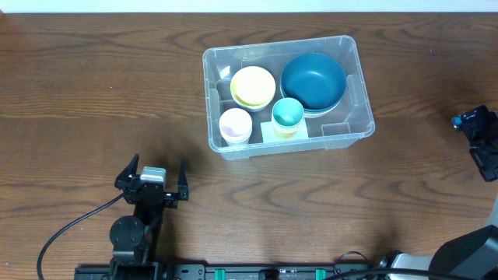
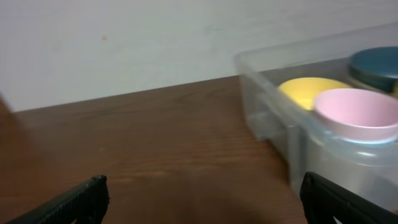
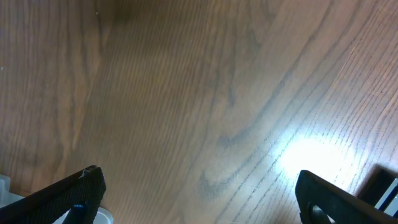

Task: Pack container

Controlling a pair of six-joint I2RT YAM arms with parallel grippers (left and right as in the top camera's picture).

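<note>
The clear plastic container (image 1: 272,45) stands on the wooden table right of centre at the back. In it are a dark blue bowl (image 1: 313,81), a yellow bowl (image 1: 252,85), a pink cup (image 1: 235,124) and a teal cup (image 1: 287,113) nested in a yellow-green one. My left gripper (image 1: 158,165) sits open near the front left, apart from the container, nothing between its fingers. In the left wrist view the container's wall (image 2: 273,118) shows at right with the pink cup (image 2: 357,112) and yellow bowl (image 2: 305,90). My right gripper (image 1: 476,134) is open at the far right edge, over bare wood (image 3: 205,112).
A black cable (image 1: 66,229) loops from the left arm's base at the front left. A black rail (image 1: 257,272) runs along the table's front edge. A pale wall (image 2: 155,37) rises behind the table in the left wrist view.
</note>
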